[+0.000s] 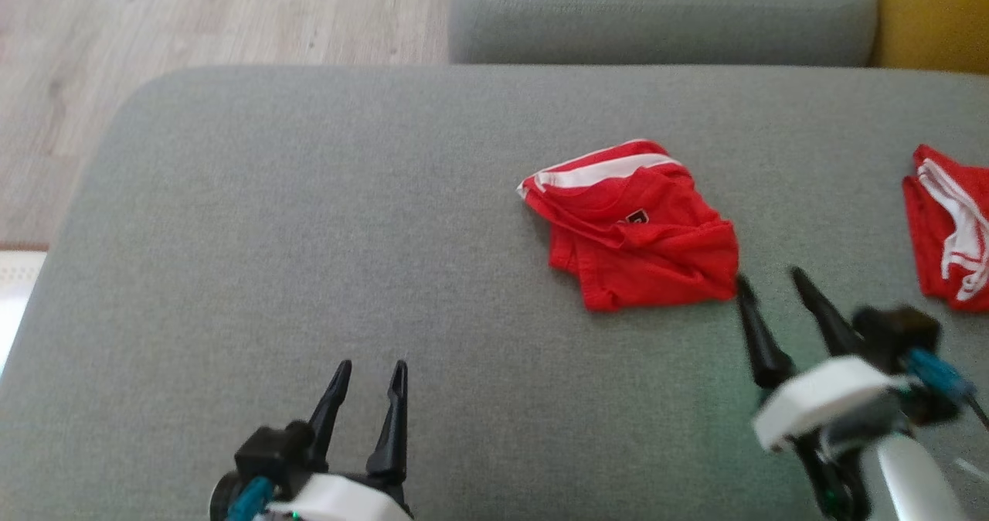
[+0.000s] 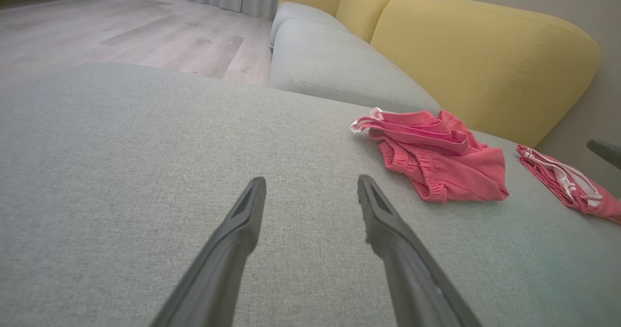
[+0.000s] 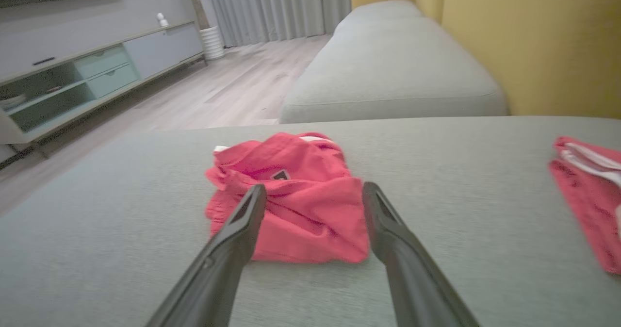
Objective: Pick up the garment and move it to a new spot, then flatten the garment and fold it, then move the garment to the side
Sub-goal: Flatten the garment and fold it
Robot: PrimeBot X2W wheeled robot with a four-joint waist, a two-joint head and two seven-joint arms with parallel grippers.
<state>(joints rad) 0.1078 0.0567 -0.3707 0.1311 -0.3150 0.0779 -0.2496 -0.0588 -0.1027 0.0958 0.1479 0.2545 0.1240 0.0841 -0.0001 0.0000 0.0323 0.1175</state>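
– Red garment (image 1: pixel 633 227), where does it lie?
– Crumpled in a loose heap on the grey cushion (image 1: pixel 309 235), right of middle, with the white-striped waistband (image 1: pixel 595 173) towards the far edge. Nothing holds it.
– And the right gripper (image 1: pixel 769 277)?
– It is just beside the heap's near right corner. Its 2 fingers (image 3: pixel 233 239) are spread wide and empty. From the wrist they frame the heap's near edge. Neither tip touches cloth.
– Left gripper (image 1: pixel 372 366)?
– Wide open too, holding nothing, well apart at the near left. I judge it sits there to leave the bare cushion free.
– What is around the garment?
– It has open cushion on all sides, so there is room to spread it flat. A 2nd garment (image 1: pixel 950 227) lies at the far right, well apart, probably so the 2 don't tangle.
– Stage?
– My guess is that it still lies where it was found. It is bunched, so flattening and folding aren't done. Flattening will need a pinch on 1 layer at a hem, or the folds will drag together.
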